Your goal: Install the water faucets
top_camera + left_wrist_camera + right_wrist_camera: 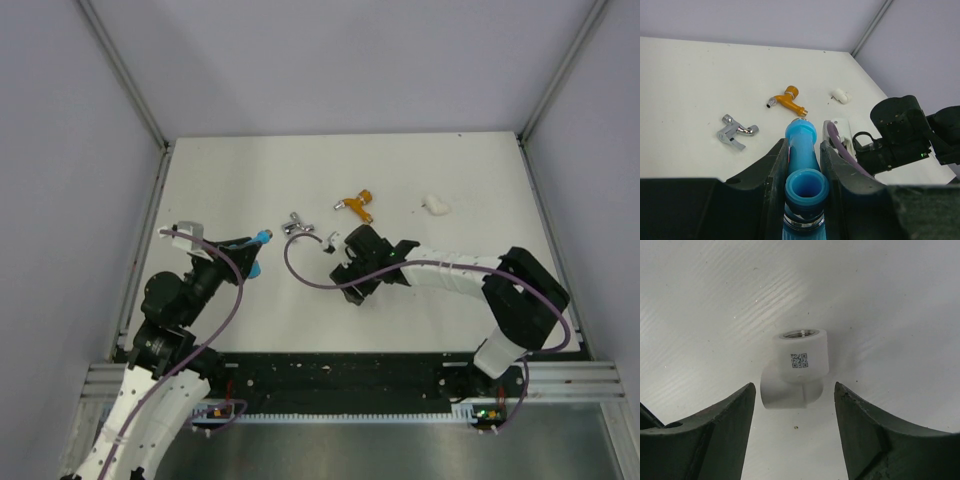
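Top view: the left claw (pixel 250 252) is clamped on the blue faucet (pixel 262 240). The silver faucet (pixel 298 224) and orange faucet (pixel 356 206) lie just beyond the right claw (pixel 338 252).
Left wrist: the blue faucet is gripped lengthwise (likely for threading in).
Right wrist: the jaws stand apart either side of a white elbow fitting (pixel 796 367), untouched.

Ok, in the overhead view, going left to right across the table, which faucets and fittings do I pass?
Blue faucet held in the left claw → silver faucet → white elbow fitting at the right claw → orange faucet → white fitting lying alone on the right.
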Robot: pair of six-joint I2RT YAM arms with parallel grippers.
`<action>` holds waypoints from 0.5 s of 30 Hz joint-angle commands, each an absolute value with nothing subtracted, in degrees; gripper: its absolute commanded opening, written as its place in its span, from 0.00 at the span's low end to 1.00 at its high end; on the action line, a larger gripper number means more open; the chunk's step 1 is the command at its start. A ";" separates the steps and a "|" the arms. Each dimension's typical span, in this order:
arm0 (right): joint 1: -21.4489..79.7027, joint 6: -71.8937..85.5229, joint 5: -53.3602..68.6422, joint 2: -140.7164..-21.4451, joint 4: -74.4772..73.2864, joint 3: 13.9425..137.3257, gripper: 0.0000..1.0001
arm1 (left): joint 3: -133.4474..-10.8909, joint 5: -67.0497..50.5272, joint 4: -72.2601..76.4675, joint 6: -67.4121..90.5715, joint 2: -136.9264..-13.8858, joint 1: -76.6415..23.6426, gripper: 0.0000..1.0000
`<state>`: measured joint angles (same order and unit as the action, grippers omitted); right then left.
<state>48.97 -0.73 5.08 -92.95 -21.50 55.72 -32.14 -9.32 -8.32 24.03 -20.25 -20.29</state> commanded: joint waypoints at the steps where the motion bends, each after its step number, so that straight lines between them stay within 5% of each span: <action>1: 49.31 -9.49 9.66 -89.39 -12.85 51.07 0.63 | -32.69 -8.61 -6.77 23.47 -19.86 -20.13 0.00; 15: 49.31 -12.13 7.65 -91.14 -6.77 47.20 0.57 | -33.05 -9.32 -6.50 23.82 -20.92 -20.13 0.00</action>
